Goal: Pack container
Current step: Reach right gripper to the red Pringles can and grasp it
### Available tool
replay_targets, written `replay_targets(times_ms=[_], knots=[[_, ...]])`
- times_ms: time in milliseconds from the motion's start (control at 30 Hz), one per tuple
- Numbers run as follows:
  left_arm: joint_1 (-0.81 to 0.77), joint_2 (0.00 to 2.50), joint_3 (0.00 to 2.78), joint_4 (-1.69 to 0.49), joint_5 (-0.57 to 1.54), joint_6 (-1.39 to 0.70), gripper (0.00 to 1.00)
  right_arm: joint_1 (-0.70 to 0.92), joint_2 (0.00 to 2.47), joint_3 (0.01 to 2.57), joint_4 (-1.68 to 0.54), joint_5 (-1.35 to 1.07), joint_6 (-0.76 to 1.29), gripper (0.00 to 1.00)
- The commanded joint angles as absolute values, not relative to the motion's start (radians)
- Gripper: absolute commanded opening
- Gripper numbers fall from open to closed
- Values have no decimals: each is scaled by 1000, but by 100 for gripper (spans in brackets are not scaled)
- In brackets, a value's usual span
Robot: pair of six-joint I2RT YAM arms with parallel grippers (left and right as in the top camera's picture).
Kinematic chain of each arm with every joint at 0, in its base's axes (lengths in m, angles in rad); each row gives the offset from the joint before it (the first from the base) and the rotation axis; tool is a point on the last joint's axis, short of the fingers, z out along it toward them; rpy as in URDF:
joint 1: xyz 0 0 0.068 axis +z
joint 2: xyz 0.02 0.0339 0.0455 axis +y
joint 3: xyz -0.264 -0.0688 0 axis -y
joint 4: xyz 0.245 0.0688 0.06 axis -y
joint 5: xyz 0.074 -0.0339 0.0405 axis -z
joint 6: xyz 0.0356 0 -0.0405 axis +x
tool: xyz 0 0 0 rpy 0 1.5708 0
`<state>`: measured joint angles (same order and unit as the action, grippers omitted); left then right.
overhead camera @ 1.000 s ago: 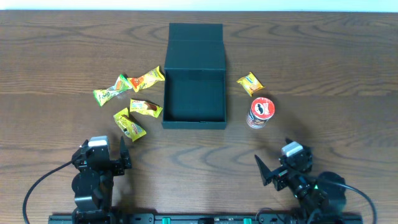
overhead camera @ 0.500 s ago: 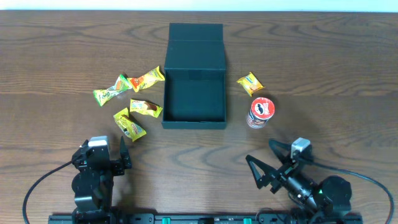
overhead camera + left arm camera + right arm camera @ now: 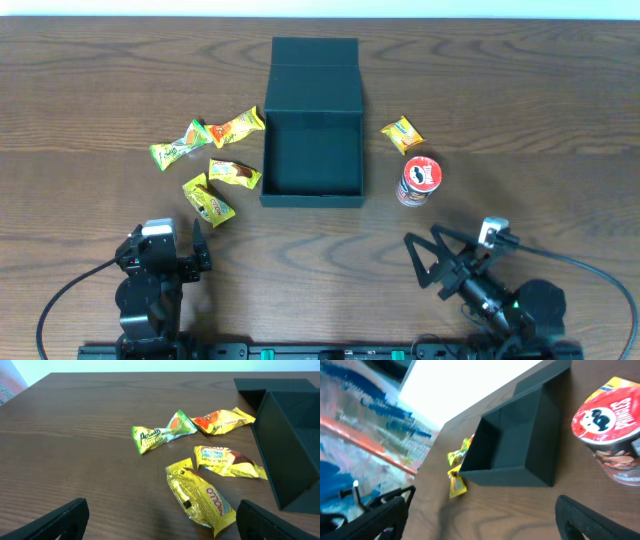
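Note:
The container [image 3: 312, 150] is a dark green-black box, open, with its flap lid [image 3: 315, 52] laid back toward the far side; its inside looks empty. Left of it lie several snack packets: a green one [image 3: 178, 143], an orange one [image 3: 237, 127], a yellow-brown one [image 3: 234, 173] and a yellow one [image 3: 208, 200]. Another yellow packet [image 3: 403, 133] lies on its right. My left gripper [image 3: 160, 525] stands open just short of the yellow packet [image 3: 200, 500]. My right gripper [image 3: 485, 520] is open and tilted, facing the container [image 3: 510, 477] from the near right.
A small red Pringles can [image 3: 420, 180] stands upright by the container's near right corner, close ahead of the right gripper [image 3: 428, 245]. Bare wooden table lies between both arms and the container.
The right arm has risen a little and rolled its wrist, so its view is now tilted. The left arm and all the objects stay put.

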<state>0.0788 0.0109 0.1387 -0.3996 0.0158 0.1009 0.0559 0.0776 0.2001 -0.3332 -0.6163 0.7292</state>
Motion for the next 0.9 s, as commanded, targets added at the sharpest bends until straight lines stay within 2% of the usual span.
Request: replay_targets(times_ms=[0, 200, 400, 667, 867], knots=[[85, 4, 119, -404, 16, 86, 95, 65, 183, 219, -293, -564, 728, 99], [85, 4, 119, -404, 16, 86, 95, 65, 519, 395, -312, -511, 592, 99], [85, 4, 119, -404, 16, 86, 95, 65, 932, 717, -572, -368, 449, 99], [85, 4, 119, -404, 16, 86, 95, 105, 1351, 1080, -884, -238, 439, 99], [85, 4, 119, -404, 16, 86, 95, 188, 1512, 1205, -951, -144, 441, 99]])
